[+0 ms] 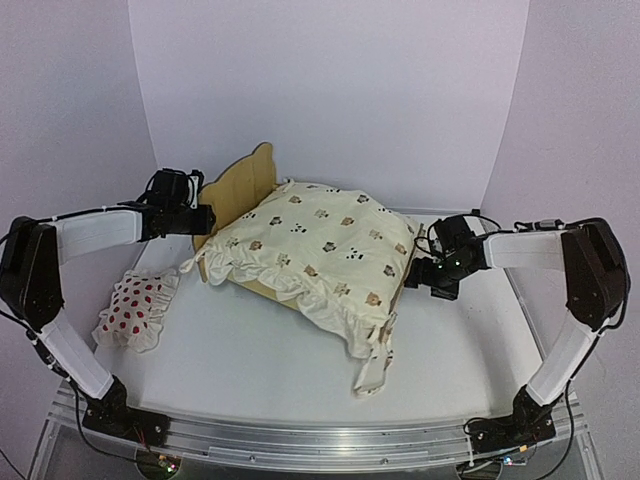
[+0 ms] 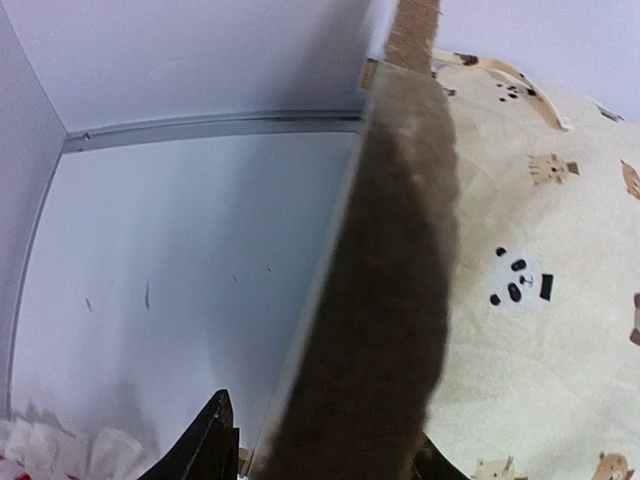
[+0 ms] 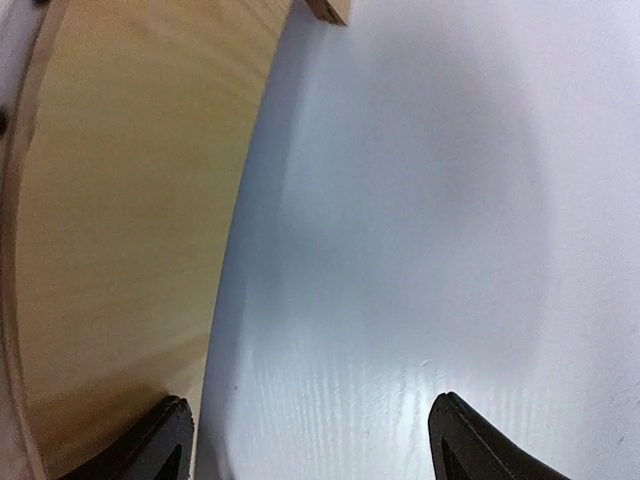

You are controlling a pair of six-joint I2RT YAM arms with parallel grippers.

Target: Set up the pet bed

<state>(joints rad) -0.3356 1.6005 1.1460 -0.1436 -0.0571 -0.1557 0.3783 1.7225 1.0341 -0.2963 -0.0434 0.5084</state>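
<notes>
The pet bed (image 1: 245, 182) stands at the back middle of the table, its bear-ear headboard to the left. A cream cushion (image 1: 320, 240) with bear faces lies over it and hides the base. My left gripper (image 1: 208, 220) is at the headboard's left end. In the left wrist view the headboard's edge (image 2: 390, 280) fills the space between the fingers, and the gripper (image 2: 323, 420) is part open. My right gripper (image 1: 418, 270) sits at the bed's foot end. It stands open (image 3: 310, 400) over bare table, its left finger beside the plywood end panel (image 3: 120, 220).
A small white pillow (image 1: 135, 308) with red spots lies at the table's left side, near the left arm. A corner of the cushion's ruffle (image 1: 370, 372) hangs off the bed onto the white table (image 1: 250, 360). White walls enclose the back and sides.
</notes>
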